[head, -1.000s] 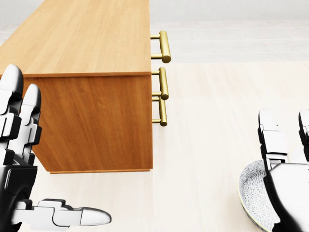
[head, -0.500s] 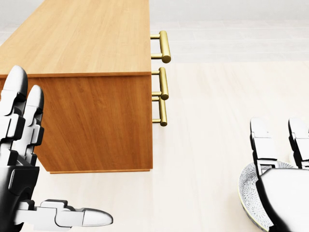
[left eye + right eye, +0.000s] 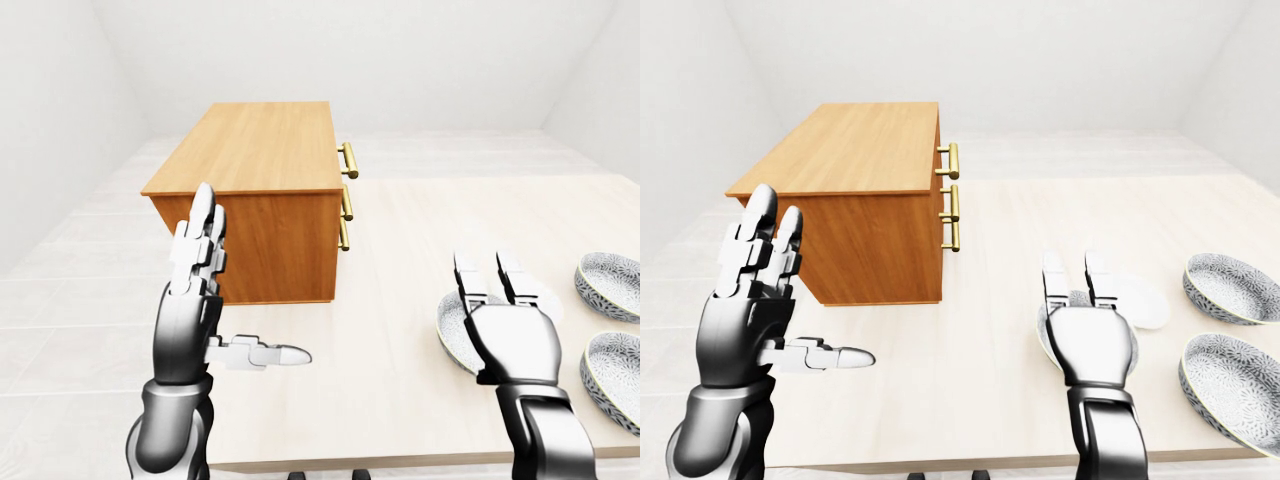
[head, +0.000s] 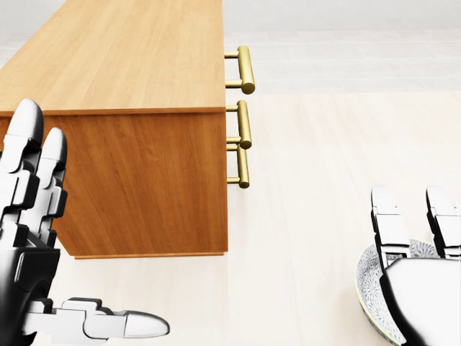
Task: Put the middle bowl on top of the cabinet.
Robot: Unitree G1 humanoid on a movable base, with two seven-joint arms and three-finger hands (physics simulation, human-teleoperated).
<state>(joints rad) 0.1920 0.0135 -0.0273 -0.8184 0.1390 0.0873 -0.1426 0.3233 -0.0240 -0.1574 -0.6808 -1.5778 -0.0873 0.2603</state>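
A patterned bowl (image 3: 450, 322) rests on the pale table, mostly hidden under my right hand (image 3: 487, 285). That hand hovers over it with its fingers (image 4: 389, 220) straight and open, closed on nothing. Two more patterned bowls lie to the right, one (image 3: 610, 285) farther up and one (image 3: 615, 365) lower in the left-eye view. The wooden cabinet (image 3: 255, 145) with brass handles (image 3: 347, 205) stands at the left, its flat top bare. My left hand (image 3: 225, 300) is raised and open beside the cabinet's near side, holding nothing.
The table's near edge (image 3: 400, 462) runs along the bottom of the left-eye view. White floor and walls surround the table. Between the cabinet and the bowls stretches bare tabletop (image 3: 400, 260).
In the head view my right hand has slid a little left and lower over the bowl. The left hand has barely shifted. Cabinet and camera stay put.
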